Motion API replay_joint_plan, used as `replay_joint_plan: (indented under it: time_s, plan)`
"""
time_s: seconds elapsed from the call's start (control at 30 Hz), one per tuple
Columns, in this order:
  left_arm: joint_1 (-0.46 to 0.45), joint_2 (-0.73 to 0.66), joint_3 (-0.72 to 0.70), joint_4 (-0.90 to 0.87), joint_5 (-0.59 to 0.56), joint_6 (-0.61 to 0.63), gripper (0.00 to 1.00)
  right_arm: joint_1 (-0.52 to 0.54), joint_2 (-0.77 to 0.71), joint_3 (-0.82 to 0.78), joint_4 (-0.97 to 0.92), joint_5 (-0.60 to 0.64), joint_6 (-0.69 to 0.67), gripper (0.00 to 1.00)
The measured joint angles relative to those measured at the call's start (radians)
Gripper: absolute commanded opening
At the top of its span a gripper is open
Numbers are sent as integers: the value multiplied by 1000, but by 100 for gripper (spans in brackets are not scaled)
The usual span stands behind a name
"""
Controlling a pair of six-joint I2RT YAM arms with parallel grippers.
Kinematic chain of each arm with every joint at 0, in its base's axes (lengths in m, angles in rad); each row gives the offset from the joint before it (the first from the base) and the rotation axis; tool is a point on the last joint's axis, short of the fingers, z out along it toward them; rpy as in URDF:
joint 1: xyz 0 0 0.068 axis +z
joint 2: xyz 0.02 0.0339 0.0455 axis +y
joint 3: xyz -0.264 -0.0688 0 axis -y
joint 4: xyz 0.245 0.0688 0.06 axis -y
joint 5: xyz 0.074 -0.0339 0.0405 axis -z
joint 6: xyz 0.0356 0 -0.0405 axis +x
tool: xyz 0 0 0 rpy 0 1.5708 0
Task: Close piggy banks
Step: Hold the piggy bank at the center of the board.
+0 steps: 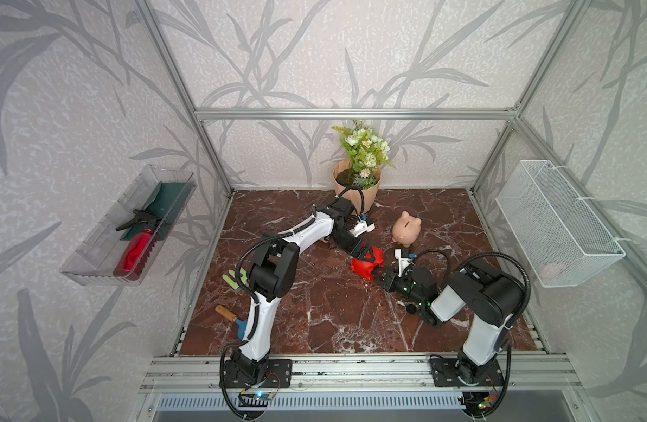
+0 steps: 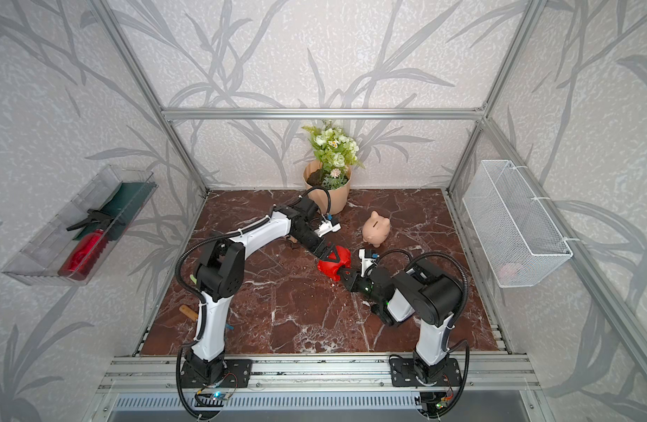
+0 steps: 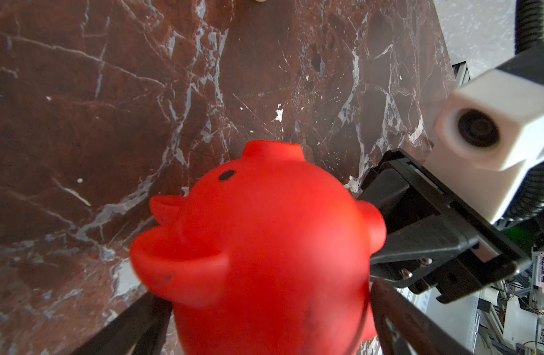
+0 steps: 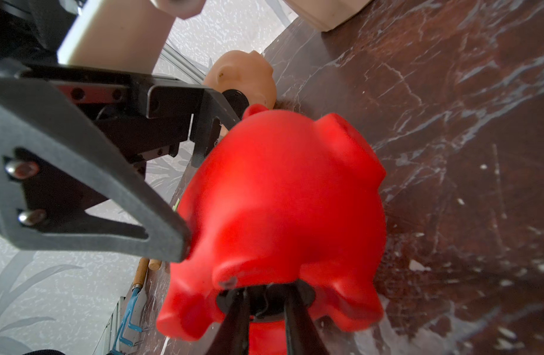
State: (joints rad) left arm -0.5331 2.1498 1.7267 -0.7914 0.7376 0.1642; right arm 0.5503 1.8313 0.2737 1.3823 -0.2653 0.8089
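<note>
Red piggy bank (image 1: 367,265) sits straight ahead of the right gripper (image 4: 266,295), belly and black plug (image 4: 306,295) facing its narrowly parted fingers (image 4: 234,322) (pinching or not, can't tell), while the left gripper (image 3: 267,292) opposite straddles the pig's body, jaws wide, grip unclear, both equally near.

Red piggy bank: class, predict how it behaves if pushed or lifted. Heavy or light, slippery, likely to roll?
The red piggy bank has a black plug in its belly, so probably hollow and light. Its smooth rounded body may slip when gripped. Round with stubby legs, it could roll if pushed.
</note>
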Motion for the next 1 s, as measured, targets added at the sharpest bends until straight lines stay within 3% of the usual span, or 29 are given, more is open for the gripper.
replay_joint_plan:
  time_s: [0.2, 0.5, 0.83, 1.0]
  plan:
    - [-12, -17, -14, 1, -30, -42, 99, -2, -71, -37, -75, 24, -33, 24]
    - [-17, -61, -45, 30, -101, -105, 99, -3, -319, -47, -314, 45, -104, 26]
    - [-55, -138, -89, 52, -176, -111, 99, -8, -799, 50, -941, 159, -258, 32]
    - [-95, -179, -89, 51, -303, -100, 99, -64, -933, 150, -1185, 239, -303, 37]
